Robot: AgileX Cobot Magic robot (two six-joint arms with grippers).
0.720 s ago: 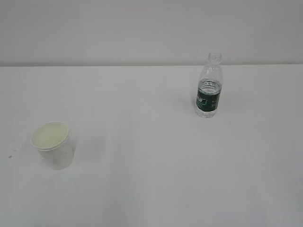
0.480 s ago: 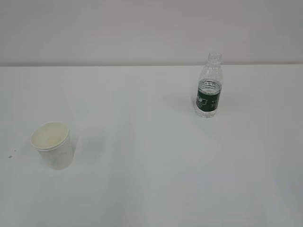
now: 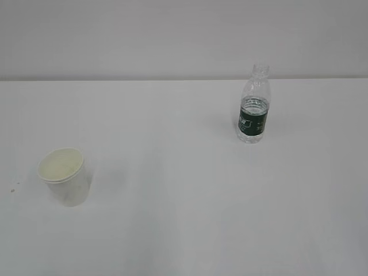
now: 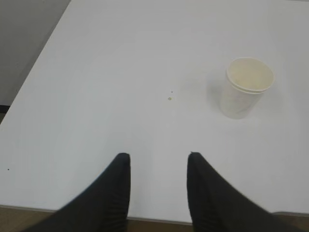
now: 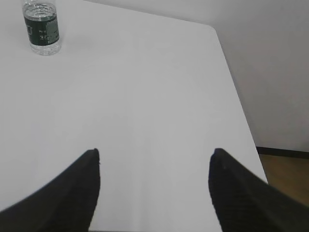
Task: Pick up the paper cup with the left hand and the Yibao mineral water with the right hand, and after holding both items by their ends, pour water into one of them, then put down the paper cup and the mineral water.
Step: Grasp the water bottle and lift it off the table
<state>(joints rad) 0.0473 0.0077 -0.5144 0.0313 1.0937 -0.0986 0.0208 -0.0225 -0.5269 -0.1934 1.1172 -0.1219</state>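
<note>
Nothing has shifted: paper cup (image 3: 63,176) at eight o'clock, Yibao bottle (image 3: 253,104) at one o'clock, left gripper (image 4: 158,166) and right gripper (image 5: 154,166) both spread, empty, yet to reach.

no text can be read anywhere. the yibao mineral water (image 3: 253,112), at the upper right of the exterior view and the upper left of the right wrist view, carries a dark green label band (image 5: 41,23) with white print, too small and blurred to make out.
</note>
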